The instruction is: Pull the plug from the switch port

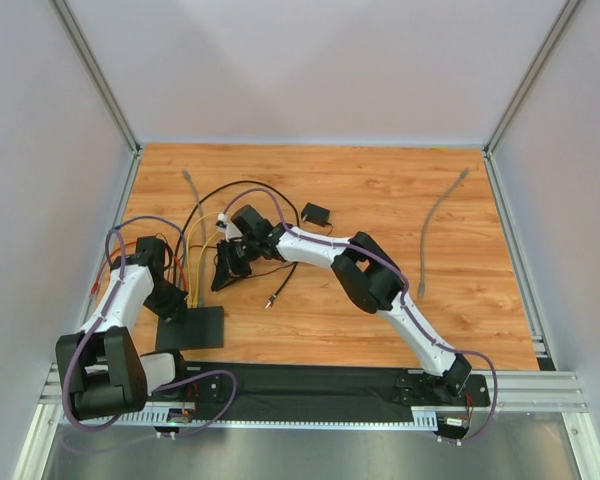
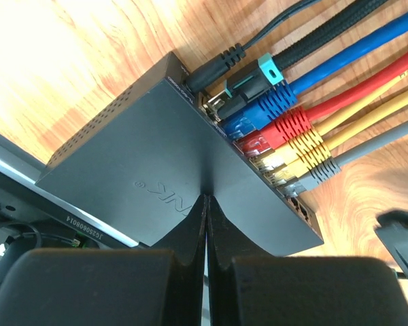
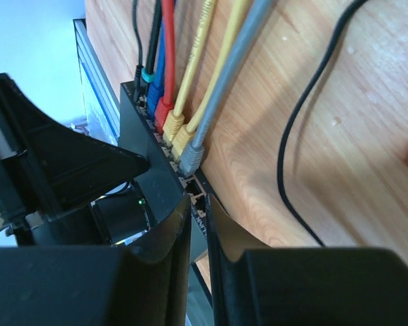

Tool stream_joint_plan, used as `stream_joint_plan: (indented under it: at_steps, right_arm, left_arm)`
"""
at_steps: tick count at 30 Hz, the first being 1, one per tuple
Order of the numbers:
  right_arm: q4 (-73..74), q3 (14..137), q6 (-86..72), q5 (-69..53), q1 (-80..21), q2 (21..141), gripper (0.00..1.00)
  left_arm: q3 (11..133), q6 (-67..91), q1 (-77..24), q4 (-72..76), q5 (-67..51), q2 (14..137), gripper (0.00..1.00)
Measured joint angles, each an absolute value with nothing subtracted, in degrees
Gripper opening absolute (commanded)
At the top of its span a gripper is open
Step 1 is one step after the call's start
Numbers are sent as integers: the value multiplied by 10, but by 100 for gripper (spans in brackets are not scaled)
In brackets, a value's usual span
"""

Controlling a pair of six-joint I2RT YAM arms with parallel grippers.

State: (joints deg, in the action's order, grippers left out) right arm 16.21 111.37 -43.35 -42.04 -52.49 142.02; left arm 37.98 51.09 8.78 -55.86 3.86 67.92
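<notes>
The switch port (image 1: 192, 328) is a flat black box at the near left, also in the left wrist view (image 2: 136, 156). A row of plugs sits in its edge: black power, teal-black, blue (image 2: 264, 109), red (image 2: 285, 129), two yellow and grey (image 2: 319, 170). My left gripper (image 2: 207, 197) is shut, tips pressed on the box's top (image 1: 175, 303). My right gripper (image 3: 198, 210) is closed to a narrow slit with nothing in it. It is just in front of the empty sockets beside the grey plug (image 3: 190, 157), and shows in the top view (image 1: 225, 275).
A small black adapter block (image 1: 315, 213) with a thin cord lies behind the right gripper. A loose black cable end (image 1: 270, 298) lies mid-table. Loose grey cables lie at the right (image 1: 440, 220) and back left (image 1: 190, 185). The black base rail (image 1: 310, 385) runs along the front.
</notes>
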Motion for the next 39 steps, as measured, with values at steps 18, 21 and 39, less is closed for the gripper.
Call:
stream_joint_plan:
  at_steps: [18,21,39]
  right_arm:
    - [120,1091,-479,-451,-561,1454,8]
    - [113,1087,-489,-452,-560,1454,13]
    - [-7,1067,-575,-476,-555,1451,32]
  left_arm:
    - [378,506,88,-559,29,679,0]
    - [378,506,88,-559,29,679,0]
    - [378,506,88,-560,28,679,0]
